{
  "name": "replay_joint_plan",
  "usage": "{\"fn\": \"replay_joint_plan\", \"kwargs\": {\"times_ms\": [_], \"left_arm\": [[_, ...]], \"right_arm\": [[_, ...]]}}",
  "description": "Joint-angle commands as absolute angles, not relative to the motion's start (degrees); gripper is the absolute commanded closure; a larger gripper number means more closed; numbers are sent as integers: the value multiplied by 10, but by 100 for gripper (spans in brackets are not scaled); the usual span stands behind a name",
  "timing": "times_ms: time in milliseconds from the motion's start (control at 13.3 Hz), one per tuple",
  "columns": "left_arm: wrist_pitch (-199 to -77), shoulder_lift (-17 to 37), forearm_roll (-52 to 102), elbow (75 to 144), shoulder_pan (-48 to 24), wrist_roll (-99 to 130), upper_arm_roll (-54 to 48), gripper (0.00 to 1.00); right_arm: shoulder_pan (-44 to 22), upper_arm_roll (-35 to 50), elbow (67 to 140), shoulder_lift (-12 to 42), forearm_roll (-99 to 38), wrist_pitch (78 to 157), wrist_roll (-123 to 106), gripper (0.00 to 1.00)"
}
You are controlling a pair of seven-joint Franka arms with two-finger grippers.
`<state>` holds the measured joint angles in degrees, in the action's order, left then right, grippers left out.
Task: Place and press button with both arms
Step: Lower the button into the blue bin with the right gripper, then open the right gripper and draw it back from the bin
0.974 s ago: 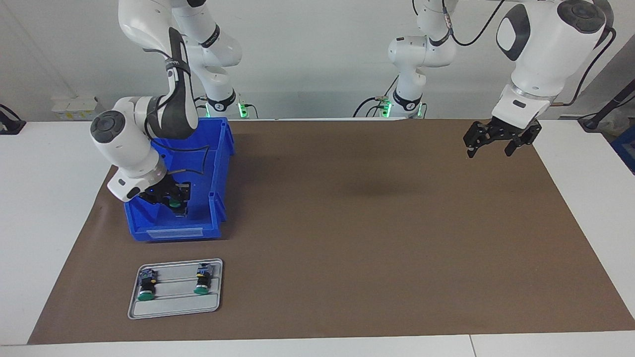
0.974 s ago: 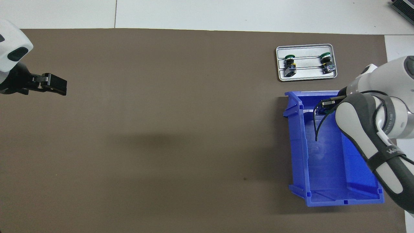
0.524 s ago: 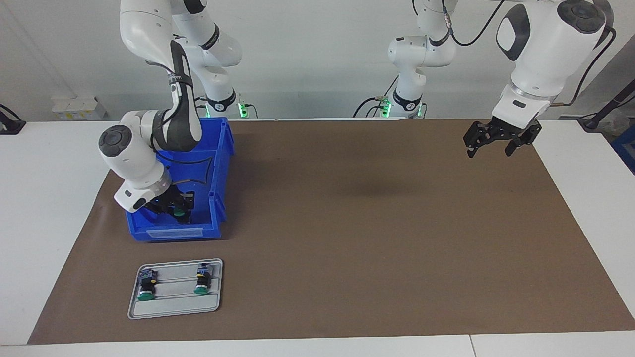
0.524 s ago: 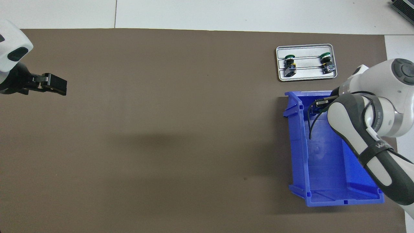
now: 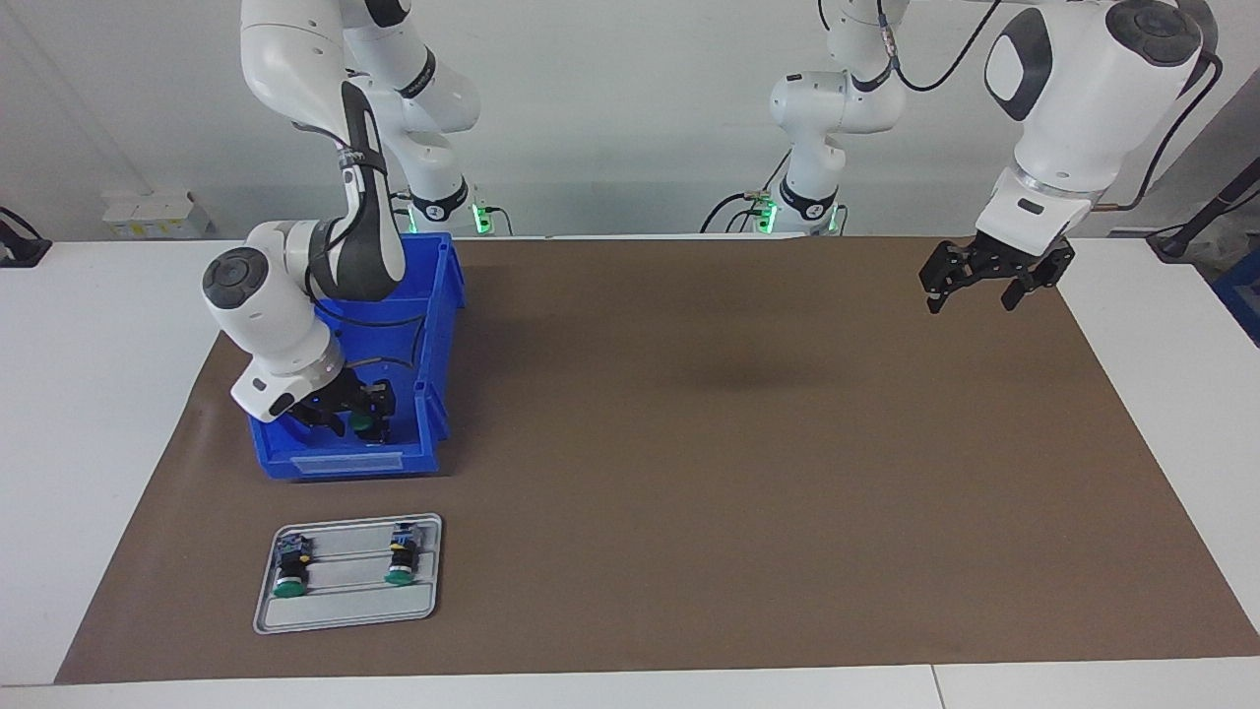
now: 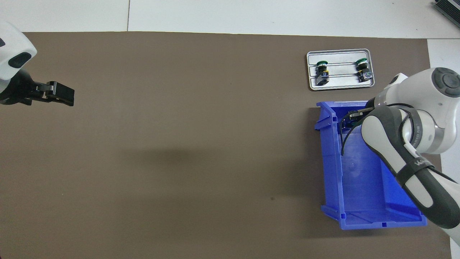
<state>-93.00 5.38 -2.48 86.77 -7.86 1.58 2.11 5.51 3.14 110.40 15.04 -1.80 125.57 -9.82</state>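
A robotics lab: two white arms point(image 5: 295, 226) stand bolted at a white table point(image 5: 89, 414) against a bare wall, a brown mat point(image 5: 738, 473) over it, with a blue bin point(image 6: 359, 187) and metal tray point(image 5: 349, 615).

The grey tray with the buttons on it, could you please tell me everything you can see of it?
The grey tray is a shallow, rounded-corner rectangle, metal by its look, with a raised rim and ridges along its length. It lies flat on the brown mat, at the right arm's end, farther from the robots than the blue bin. Two green-capped buttons lie on it side by side, caps pointing away from the robots. No gripper touches it.
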Motion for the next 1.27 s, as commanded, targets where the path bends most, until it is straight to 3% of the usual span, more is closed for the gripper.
{"fn": "replay_joint_plan", "kwargs": {"times_ms": [0, 150, 674, 899, 1199], "left_arm": [[-929, 37, -35, 887, -76, 18, 19, 0], [-929, 37, -35, 887, -76, 18, 19, 0], [-929, 37, -35, 887, -76, 18, 19, 0], [-929, 37, -35, 887, -76, 18, 19, 0], [-929, 37, -35, 887, -76, 18, 19, 0]], "right_arm": [[55, 32, 1108, 107, -37, 1254, -92, 12], [48, 32, 1108, 71, -35, 1227, -42, 5], [-1, 33, 1097, -34, -11, 1113, 112, 3], [-3, 34, 982, -14, 4, 1008, 134, 3], [-12, 34, 869, 27, 25, 932, 133, 3]]}}
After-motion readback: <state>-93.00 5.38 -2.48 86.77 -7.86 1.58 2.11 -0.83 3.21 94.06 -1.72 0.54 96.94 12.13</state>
